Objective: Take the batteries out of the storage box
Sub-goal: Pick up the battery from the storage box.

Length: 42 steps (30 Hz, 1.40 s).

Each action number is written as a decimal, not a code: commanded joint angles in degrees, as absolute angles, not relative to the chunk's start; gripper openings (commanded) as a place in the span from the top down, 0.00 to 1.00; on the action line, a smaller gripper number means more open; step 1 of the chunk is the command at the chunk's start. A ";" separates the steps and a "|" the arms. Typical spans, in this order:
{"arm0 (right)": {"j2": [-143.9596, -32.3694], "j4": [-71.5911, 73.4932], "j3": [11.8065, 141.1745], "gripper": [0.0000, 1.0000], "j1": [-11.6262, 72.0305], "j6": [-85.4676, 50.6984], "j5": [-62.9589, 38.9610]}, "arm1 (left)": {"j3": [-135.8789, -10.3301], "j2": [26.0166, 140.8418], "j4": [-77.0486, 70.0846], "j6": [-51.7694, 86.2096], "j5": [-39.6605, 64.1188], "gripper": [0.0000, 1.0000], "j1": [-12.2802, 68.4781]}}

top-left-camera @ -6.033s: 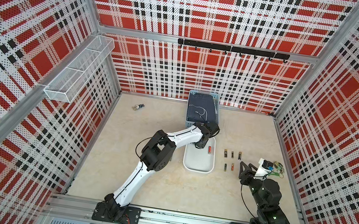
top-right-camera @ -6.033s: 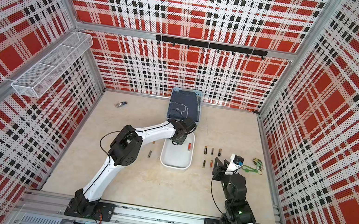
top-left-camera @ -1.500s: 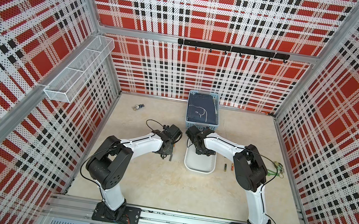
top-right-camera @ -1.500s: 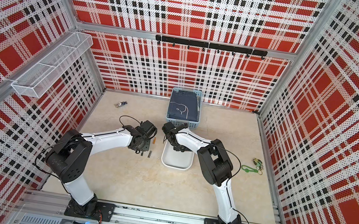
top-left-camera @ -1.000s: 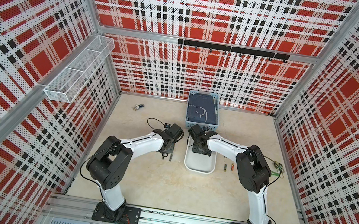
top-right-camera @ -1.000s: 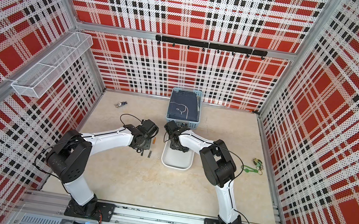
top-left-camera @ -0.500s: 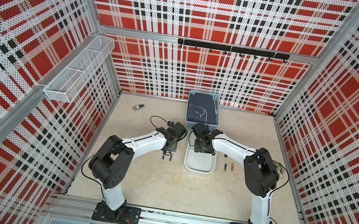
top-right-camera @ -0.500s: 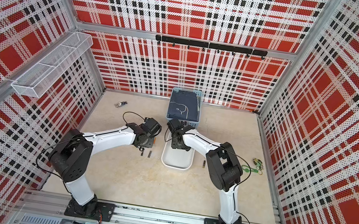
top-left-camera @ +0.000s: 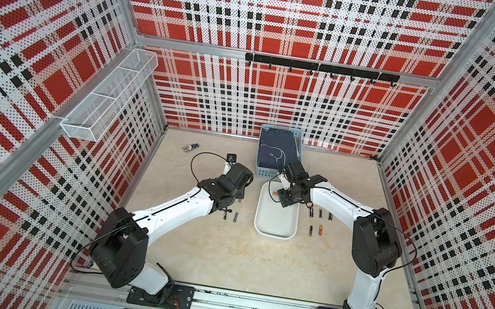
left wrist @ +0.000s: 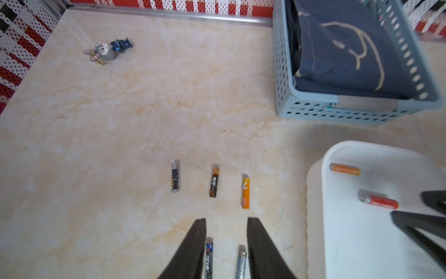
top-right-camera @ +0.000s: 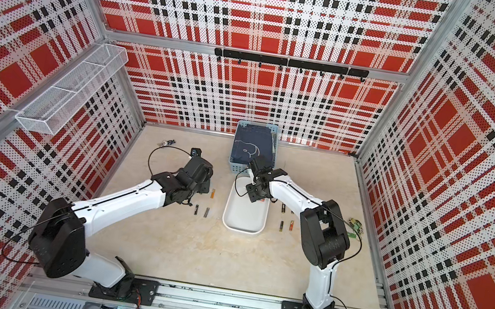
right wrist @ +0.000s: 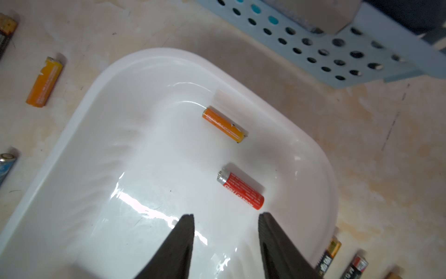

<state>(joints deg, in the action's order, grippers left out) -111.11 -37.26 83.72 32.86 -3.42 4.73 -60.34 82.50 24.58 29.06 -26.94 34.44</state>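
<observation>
A: What's in the shallow white plastic tray (top-left-camera: 275, 225), mid-frame?
B: One slim orange battery (right wrist: 224, 125), one red battery (right wrist: 241, 190). The right claw (right wrist: 226, 215) hangs over it, open, empty.
A: The left claw (left wrist: 226, 219)?
B: Open too, empty. The blue holey basket (left wrist: 337, 112) holds dark cloth (left wrist: 350, 48).

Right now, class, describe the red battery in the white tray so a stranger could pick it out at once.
Find the shallow white plastic tray beside the light blue perforated basket. Inside it, nearer the open right gripper, lies the red cylindrical battery. Its silver end and red wrapper set it apart from the orange battery alongside.
</observation>
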 commanded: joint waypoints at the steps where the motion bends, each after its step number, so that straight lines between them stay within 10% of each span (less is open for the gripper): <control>1: -114.07 -38.60 86.53 0.49 33.26 1.57 5.62 | -58.08 81.00 20.45 28.65 -25.39 0.65 32.79; 18: -122.76 -42.53 90.30 0.56 33.31 2.54 11.43 | -56.42 82.57 20.49 28.69 -24.36 0.65 31.73; 26: -126.20 -44.42 91.93 0.84 33.27 0.94 10.62 | -55.92 82.01 20.69 28.57 -25.74 0.64 31.99; 42: -119.85 -46.37 93.17 0.98 33.22 -18.08 3.46 | -57.31 82.88 20.76 28.83 -26.02 0.65 32.28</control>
